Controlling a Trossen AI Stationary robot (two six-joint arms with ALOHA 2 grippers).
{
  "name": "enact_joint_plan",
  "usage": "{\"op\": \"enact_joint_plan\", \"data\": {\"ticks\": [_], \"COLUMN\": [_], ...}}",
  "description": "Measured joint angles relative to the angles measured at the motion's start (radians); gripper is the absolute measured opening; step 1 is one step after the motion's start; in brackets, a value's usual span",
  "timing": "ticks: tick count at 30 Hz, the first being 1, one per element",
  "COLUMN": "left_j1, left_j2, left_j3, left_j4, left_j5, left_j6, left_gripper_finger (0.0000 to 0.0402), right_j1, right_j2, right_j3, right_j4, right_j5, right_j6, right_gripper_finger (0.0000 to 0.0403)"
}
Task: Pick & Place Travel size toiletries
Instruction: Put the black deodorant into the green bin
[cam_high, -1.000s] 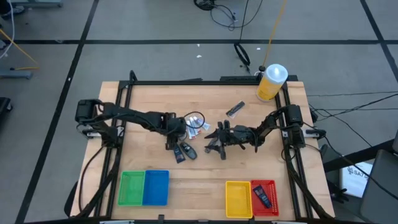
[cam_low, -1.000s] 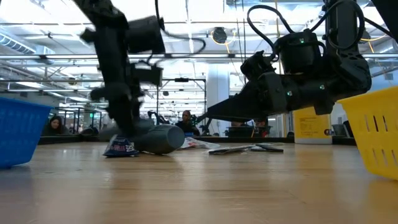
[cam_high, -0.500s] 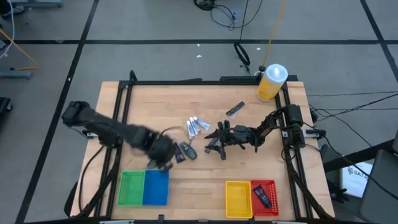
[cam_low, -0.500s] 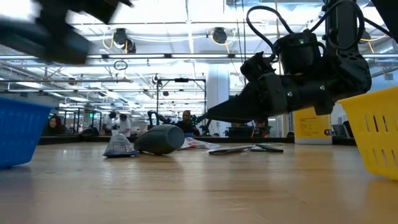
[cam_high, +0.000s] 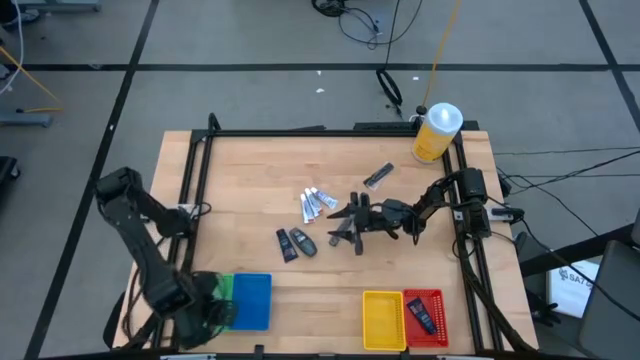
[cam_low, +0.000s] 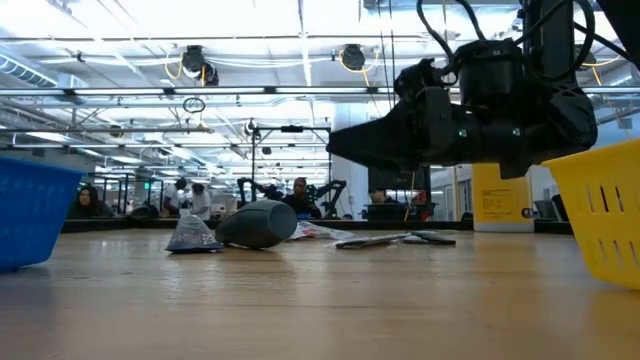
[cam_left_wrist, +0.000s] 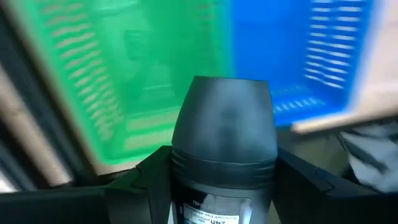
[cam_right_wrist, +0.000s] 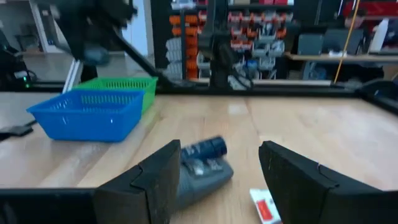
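Left tool (cam_left_wrist: 221, 186) clenched on a grey bottle (cam_left_wrist: 222, 146), poised over the green basket (cam_high: 208, 300) at 7 o'clock for dropping; right tool (cam_right_wrist: 217, 180) spread above bench-centre bottles (cam_high: 297, 243).

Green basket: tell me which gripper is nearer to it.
Left. The left gripper, shut on a dark grey mini bottle, hovers right over the green basket. The right gripper is far off near the table's middle, open above the loose toiletries.

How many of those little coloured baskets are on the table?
4, all along the near edge: green basket touching blue basket on the left, yellow basket touching red basket on the right. The arm partly covers the green one.
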Motion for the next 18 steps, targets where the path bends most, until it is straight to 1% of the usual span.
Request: {"op": "enact_joint_plan", "data": {"ticks": [2,7,13,18], "left_j1": [-0.01,0.043,0.105,0.124], "left_j2": [0.015,0.025,0.025,0.025], "left_j3": [-0.026,-0.101,-0.192,-0.242], "left_j4": [0.0,0.012,0.031,0.077], "left_j5": [0.021,0.091,0.205,0.219], "left_j6": [-0.048,-0.051,0.018,0.048], "left_gripper_finger": [0.0206,0.0206,0.0207,0.0207], "right_j1": [0.0,0.0,0.0,0.0], "right_j2": [0.0,0.0,0.0,0.0], "right_j3": [0.0,0.009,0.016,0.016], "right_j4": [0.021,0.027,0.028,0.028], "right_j5": [0.0,0.0,0.0,-0.002], "right_j6": [-0.001,-0.021,-0.02,-0.02], "right_gripper_finger": [0.021,0.021,0.021,0.021]}}
